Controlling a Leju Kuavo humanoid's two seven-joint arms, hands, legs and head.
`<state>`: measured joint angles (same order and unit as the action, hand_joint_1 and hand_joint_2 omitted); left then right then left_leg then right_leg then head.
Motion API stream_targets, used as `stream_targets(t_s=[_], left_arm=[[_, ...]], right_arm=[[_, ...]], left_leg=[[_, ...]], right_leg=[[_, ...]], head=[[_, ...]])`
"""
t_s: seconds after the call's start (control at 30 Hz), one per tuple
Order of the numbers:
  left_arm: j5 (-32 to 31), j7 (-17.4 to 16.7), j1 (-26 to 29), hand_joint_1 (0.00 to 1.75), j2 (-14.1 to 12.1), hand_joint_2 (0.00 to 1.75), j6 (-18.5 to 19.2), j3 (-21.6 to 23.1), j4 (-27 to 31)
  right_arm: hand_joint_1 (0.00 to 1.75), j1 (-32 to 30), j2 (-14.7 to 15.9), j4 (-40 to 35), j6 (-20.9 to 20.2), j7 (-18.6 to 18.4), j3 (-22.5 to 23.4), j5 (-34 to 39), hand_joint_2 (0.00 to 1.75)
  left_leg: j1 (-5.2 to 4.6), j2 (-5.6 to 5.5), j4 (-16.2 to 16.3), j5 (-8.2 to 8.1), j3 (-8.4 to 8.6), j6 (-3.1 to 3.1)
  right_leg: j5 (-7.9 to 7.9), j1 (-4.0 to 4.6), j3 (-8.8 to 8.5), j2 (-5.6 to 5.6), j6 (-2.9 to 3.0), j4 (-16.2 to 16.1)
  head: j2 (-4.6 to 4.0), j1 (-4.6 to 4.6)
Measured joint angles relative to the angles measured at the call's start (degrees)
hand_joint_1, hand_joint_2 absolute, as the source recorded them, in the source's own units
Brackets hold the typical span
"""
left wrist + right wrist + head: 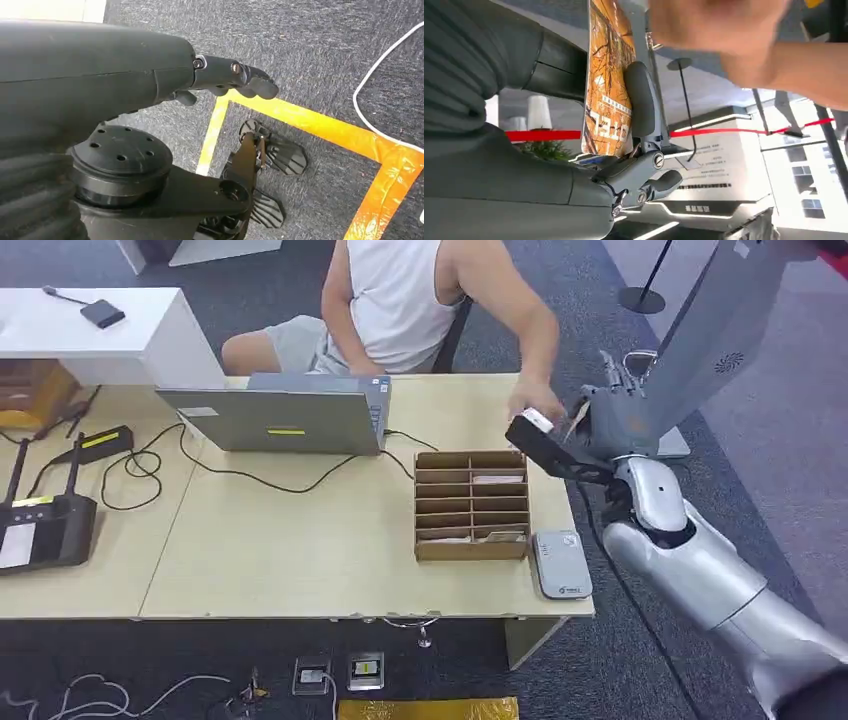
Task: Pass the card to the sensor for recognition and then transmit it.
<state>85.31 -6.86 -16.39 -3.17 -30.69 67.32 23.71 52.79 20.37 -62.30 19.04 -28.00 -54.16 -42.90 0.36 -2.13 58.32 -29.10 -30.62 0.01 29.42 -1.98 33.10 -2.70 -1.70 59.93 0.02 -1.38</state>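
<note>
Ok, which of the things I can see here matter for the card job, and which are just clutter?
Belongs to the job:
- card, pinched in the right robot hand
- grey sensor at the table's near edge
- person's hand reaching for the card
- cardboard card organiser

Just lying about:
- laptop
- black cables
- black charger dock
- left robot hand, hanging over the floor

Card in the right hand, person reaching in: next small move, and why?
Probably move the right hand left, then loosen the fingers once the person's hand grips the card. The card is pinned in the robot's hand, raised beyond the table edge, and the person's hand is already at it.
</note>
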Motion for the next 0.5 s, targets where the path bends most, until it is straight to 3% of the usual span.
stream_targets(t_s=[0.47,0.5], left_arm=[[0.0,0.6,1.5,0.00,-0.5,1.75,-0.4,-1.6,-0.9],[0.0,0.6,1.6,0.00,-0.5,1.75,-0.4,-1.8,-1.0]], right_arm=[[1.54,3.6,-8.1,11.2,3.3,3.3,-4.8,-1.0,1.75],[0.19,3.7,-8.5,11.8,3.6,3.3,-5.1,-1.0,1.75]], left_leg=[[0.00,-0.05,0.0,0.00,-0.04,0.00],[0.00,-0.05,0.0,0.00,-0.04,0.00]], right_leg=[[0.00,0.00,0.02,0.00,0.00,0.0],[0.00,0.00,0.02,0.01,0.00,0.0]], head=[[0.00,0.00],[0.00,0.02]])
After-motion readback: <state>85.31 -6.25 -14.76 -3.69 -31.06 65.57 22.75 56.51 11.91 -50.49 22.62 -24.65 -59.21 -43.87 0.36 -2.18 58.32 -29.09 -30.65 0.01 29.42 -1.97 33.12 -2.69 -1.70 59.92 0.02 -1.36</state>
